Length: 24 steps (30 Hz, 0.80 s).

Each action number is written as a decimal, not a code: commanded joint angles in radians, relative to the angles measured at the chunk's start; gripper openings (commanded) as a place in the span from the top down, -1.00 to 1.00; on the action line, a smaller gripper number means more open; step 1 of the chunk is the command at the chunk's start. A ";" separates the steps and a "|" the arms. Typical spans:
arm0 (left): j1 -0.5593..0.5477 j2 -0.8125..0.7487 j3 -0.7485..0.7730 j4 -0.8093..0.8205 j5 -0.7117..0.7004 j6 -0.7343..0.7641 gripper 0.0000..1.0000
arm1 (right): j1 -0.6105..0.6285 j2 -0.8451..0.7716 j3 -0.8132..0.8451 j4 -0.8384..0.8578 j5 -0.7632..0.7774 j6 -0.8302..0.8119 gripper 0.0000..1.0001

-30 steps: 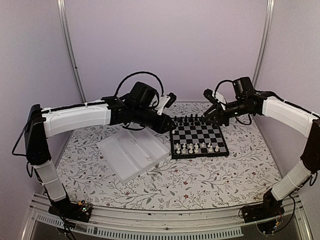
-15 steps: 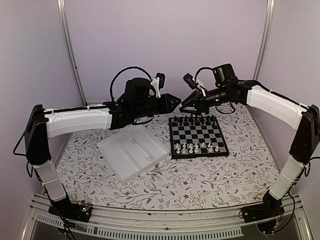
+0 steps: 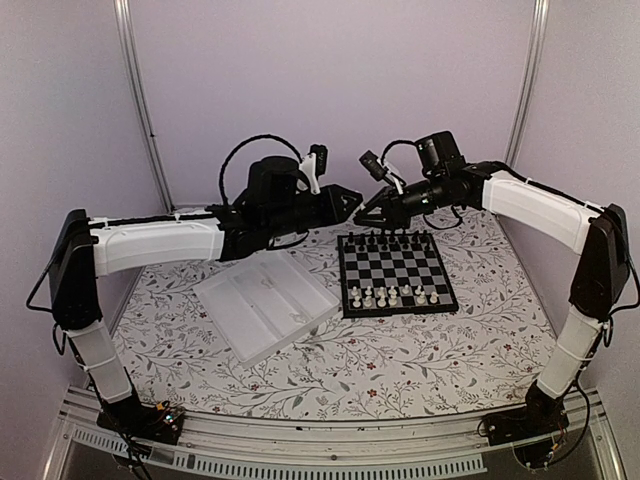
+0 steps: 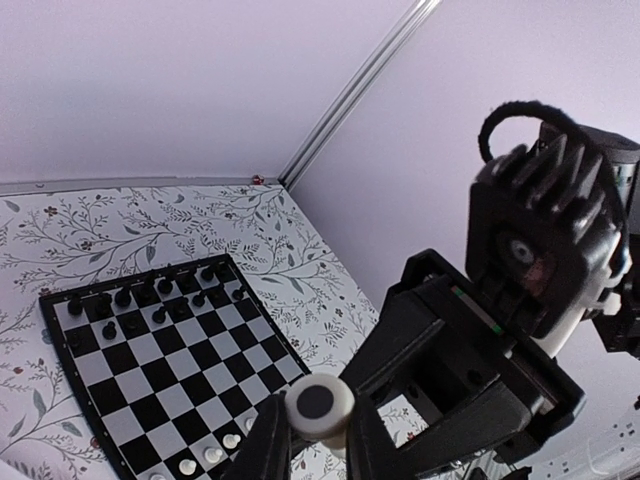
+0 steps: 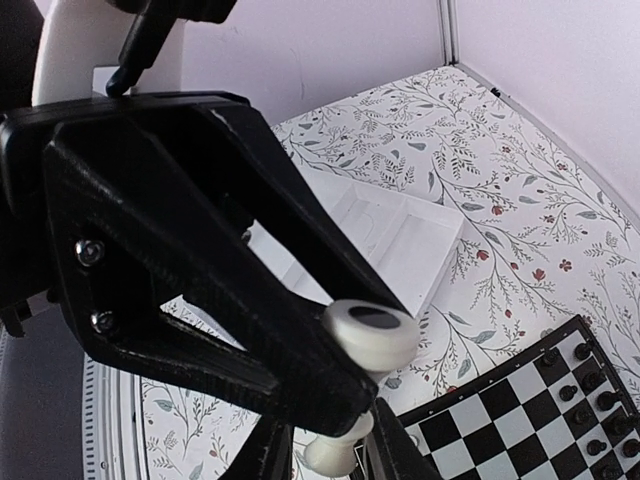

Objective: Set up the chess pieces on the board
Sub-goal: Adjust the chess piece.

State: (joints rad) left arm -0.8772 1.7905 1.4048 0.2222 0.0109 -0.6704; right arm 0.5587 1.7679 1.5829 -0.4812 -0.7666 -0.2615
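My left gripper (image 4: 318,432) is shut on a white chess piece (image 4: 318,404), whose round base with a dark disc faces the left wrist camera. It hangs in the air over the far left corner of the board (image 3: 400,266). My right gripper (image 5: 330,456) meets it tip to tip (image 3: 366,208). Its jaws stand close on either side of the piece's other end (image 5: 336,456), with a sliver of gap on one side. Several white chess pieces (image 3: 392,296) stand on the board's near rows, and black ones (image 3: 386,240) on the far rows.
A white compartmented tray (image 3: 266,304) lies left of the board on the flowered tablecloth. Both forearms reach over the back half of the table. Pale walls with metal corner posts (image 3: 140,100) close in the back and sides.
My right arm has swung left from over the board's far right corner to meet the left gripper. The left gripper has risen and turned towards it. The right jaws have narrowed around the piece.
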 commanded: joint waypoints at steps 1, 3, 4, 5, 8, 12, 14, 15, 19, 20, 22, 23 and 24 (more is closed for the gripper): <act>-0.006 -0.008 -0.008 0.029 0.020 -0.009 0.79 | 0.007 0.007 0.033 0.013 0.015 0.030 0.45; -0.005 -0.006 -0.003 0.020 0.020 -0.008 0.79 | 0.006 0.006 0.035 0.015 0.023 0.035 0.36; -0.005 -0.005 -0.002 0.016 0.017 -0.007 0.79 | 0.007 0.007 0.037 0.015 0.029 0.037 0.33; -0.006 -0.004 -0.001 0.010 0.014 -0.005 0.79 | 0.007 0.005 0.037 0.016 0.035 0.039 0.32; -0.006 0.000 0.003 -0.002 0.009 -0.003 0.79 | 0.006 -0.001 0.041 0.016 0.044 0.039 0.37; -0.006 0.007 0.006 -0.009 0.020 -0.003 0.79 | 0.006 -0.004 0.039 0.014 0.050 0.035 0.65; -0.005 0.010 0.011 -0.019 0.022 -0.001 0.79 | 0.007 -0.003 0.039 0.010 0.050 0.028 0.79; -0.005 0.011 0.012 -0.026 0.023 0.002 0.78 | 0.007 -0.003 0.039 0.007 0.050 0.023 0.83; 0.000 -0.012 0.026 -0.097 0.027 0.069 0.49 | 0.005 -0.009 0.031 -0.025 0.056 -0.004 0.88; 0.001 -0.030 0.031 -0.138 0.020 0.117 0.40 | 0.004 -0.015 0.022 -0.040 0.060 -0.018 0.89; 0.000 -0.088 0.025 -0.213 -0.006 0.254 0.31 | 0.001 -0.035 -0.002 -0.074 0.063 -0.063 0.90; 0.000 -0.122 0.007 -0.271 -0.022 0.341 0.31 | -0.003 -0.047 -0.015 -0.101 0.057 -0.090 0.90; -0.002 -0.161 -0.018 -0.298 -0.044 0.428 0.27 | -0.004 -0.054 -0.021 -0.130 0.052 -0.116 0.90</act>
State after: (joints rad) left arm -0.8768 1.7687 1.4120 0.0998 0.0147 -0.5423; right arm 0.5617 1.7664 1.5909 -0.5205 -0.7155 -0.2825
